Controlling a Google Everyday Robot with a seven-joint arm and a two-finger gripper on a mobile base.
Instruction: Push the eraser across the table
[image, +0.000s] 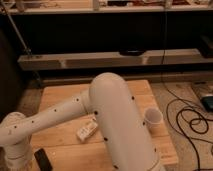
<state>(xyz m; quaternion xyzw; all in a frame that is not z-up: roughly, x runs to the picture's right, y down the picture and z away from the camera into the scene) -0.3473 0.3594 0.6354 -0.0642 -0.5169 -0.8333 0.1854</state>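
The eraser is a small black block lying on the light wooden table near its front left corner. My white arm rises from the bottom middle, bends at a big elbow and runs down to the left. The gripper hangs at the wrist's end in the bottom left corner, just left of the eraser, and is largely cut off by the frame edge. I cannot tell if it touches the eraser.
A white labelled box lies mid-table, right of the eraser. A white cup stands near the right edge. Black cables lie on the floor to the right. A low shelf runs behind the table.
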